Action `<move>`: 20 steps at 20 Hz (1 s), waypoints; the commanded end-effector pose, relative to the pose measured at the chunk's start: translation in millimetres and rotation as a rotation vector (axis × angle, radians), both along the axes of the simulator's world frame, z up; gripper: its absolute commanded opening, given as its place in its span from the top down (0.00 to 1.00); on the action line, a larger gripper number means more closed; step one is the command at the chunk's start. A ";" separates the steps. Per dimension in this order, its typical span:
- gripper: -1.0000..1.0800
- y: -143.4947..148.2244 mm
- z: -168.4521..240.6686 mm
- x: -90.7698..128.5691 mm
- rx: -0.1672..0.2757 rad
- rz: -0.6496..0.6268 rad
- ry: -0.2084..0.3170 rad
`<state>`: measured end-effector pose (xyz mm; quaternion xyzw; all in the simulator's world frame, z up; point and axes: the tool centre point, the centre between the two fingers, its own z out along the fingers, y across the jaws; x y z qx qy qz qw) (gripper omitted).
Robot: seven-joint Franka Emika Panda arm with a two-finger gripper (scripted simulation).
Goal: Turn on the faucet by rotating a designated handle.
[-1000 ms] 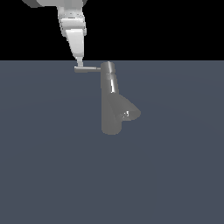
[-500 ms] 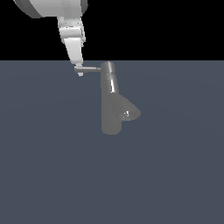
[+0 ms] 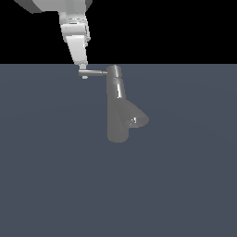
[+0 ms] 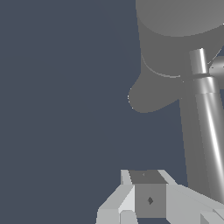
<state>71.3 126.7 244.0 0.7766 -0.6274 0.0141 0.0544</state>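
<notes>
Pincer state: your pincer point(image 3: 84, 74) hangs at the free tip of the handle point(image 3: 94, 72). Its fingers look drawn close together, but you cannot tell from either view whether they pinch the rod or only press against it.
Handle location: the rod starts at the pincer tips and runs away from them to the faucet's top cap.
Faucet location: the faucet point(image 3: 118, 109) stands just beyond the handle's far end, its body dropping below pincer level to the desk point(image 3: 51, 176). The cone-shaped spout point(image 3: 135, 118) branches off the side away from the pincer.
Wrist check: the handle point(image 4: 209, 127) passes close beside the fingers point(image 4: 131, 199), with the faucet body point(image 4: 175, 39) ahead.
Handling: expect a stiff, slim, polished metal rod, likely slippery. It should swing about the cap, not bend.
Contact point: engage near the free tip, where leverage is greatest. Avoid the spout.
Risk: the rod may slide off the fingers mid-turn.
</notes>
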 end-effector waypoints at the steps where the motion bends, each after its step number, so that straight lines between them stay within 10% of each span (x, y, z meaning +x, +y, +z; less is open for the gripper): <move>1: 1.00 -1.9 2.3 -7.9 -0.001 0.000 0.004; 20: 1.00 -13.7 29.4 -61.7 -0.001 -0.001 0.003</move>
